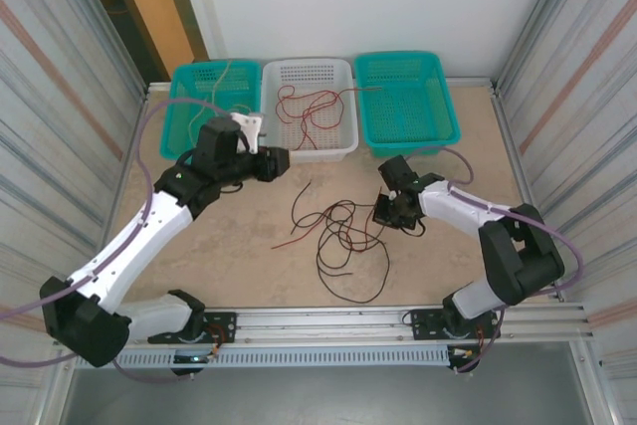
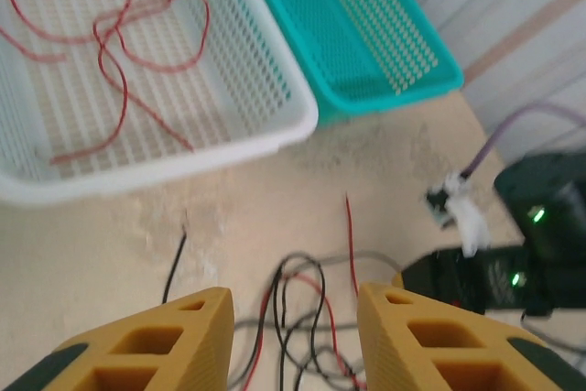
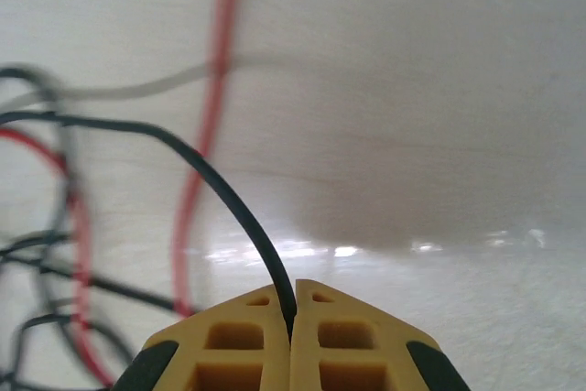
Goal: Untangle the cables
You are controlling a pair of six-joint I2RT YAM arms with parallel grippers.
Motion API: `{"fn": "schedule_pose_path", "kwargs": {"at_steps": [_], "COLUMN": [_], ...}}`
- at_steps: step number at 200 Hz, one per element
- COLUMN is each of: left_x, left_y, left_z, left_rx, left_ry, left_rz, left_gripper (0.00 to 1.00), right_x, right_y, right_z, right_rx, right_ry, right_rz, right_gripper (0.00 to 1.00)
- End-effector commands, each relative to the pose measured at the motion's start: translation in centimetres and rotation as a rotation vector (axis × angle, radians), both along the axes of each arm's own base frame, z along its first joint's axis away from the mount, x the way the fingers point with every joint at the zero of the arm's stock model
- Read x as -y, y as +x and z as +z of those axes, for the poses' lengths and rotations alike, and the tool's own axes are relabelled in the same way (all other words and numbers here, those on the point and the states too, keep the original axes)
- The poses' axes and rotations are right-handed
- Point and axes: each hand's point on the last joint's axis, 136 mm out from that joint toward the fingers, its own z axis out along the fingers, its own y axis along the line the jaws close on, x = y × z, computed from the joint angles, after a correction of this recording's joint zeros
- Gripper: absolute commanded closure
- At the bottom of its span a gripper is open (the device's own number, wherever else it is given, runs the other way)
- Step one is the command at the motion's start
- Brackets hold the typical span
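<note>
Beige tabletop (image 1: 249,246), walled on three sides, with three baskets in a row at the far edge: teal basket (image 1: 184,131) on the left, white basket (image 1: 338,146) in the middle, second teal basket (image 1: 438,131) on the right.

You see the cables (image 1: 343,231) as a loose tangle of black and red on the table, near the centre and in front of the white basket. More red cable (image 1: 309,106) lies inside the white basket. A tan cable (image 1: 221,87) lies in the left teal basket.

Your left gripper (image 2: 293,336) hangs above the table between the white basket and the tangle, jaws apart and nothing between them.

Your right gripper (image 3: 291,318) is low at the right edge of the tangle, jaws pressed together on a black cable (image 3: 238,208) that arcs up and away to the left.
</note>
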Motion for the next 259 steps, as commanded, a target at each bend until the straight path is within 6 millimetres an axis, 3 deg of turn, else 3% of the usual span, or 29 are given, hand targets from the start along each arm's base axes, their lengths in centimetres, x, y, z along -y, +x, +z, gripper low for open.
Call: {"fn": "schedule_pose_path", "kwargs": {"at_steps": [1,42,79,94,114,136,158,175,192,220,227,259], "left_x": [0.4,3.2,3.9,4.0,4.0,3.6,3.3,3.1,3.0,3.3,3.4,3.4], "left_y": [-1.6,-1.4,-0.4,-0.5,-0.8,-1.2,-1.7,-2.1,-2.6,-3.2,-3.2,-3.0], "left_z": [-0.6,0.6,1.7,2.3,3.2,4.2,5.5,6.8,8.6,11.7,12.3,14.4], "left_rx": [-0.007,0.026,0.080,0.096,0.114,0.136,0.158,0.166,0.181,0.188,0.182,0.158], "left_ry": [0.005,-0.035,-0.023,-0.021,-0.025,-0.033,-0.047,-0.072,-0.121,-0.256,-0.290,-0.445], "left_rz": [-0.058,-0.163,-0.173,-0.191,-0.202,-0.201,-0.198,-0.188,-0.185,-0.171,-0.165,-0.112], "left_gripper": [0.56,0.40,0.28,0.30,0.46,0.66,1.00,1.00,1.00,1.00,1.00,1.00], "right_x": [-2.1,-6.4,-9.3,-10.1,-10.9,-11.2,-11.2,-11.0,-10.5,-9.0,-8.7,-8.7], "right_y": [0.9,-0.3,-1.4,-1.8,-2.1,-2.0,-1.9,-1.8,-1.4,-0.3,0.0,0.3], "right_z": [6.1,15.8,23.7,26.1,28.5,29.5,29.9,29.9,29.6,28.1,27.5,25.7], "right_rx": [0.175,0.405,0.593,0.650,0.702,0.722,0.733,0.739,0.741,0.713,0.701,0.674], "right_ry": [-0.028,-0.113,-0.056,-0.017,0.026,0.040,0.043,0.041,0.044,0.101,0.131,0.235], "right_rz": [0.113,0.293,0.376,0.402,0.422,0.426,0.420,0.408,0.379,0.279,0.253,0.198], "right_gripper": [1.00,1.00,1.00,1.00,1.00,1.00,1.00,0.96,0.83,0.48,0.34,0.29]}}
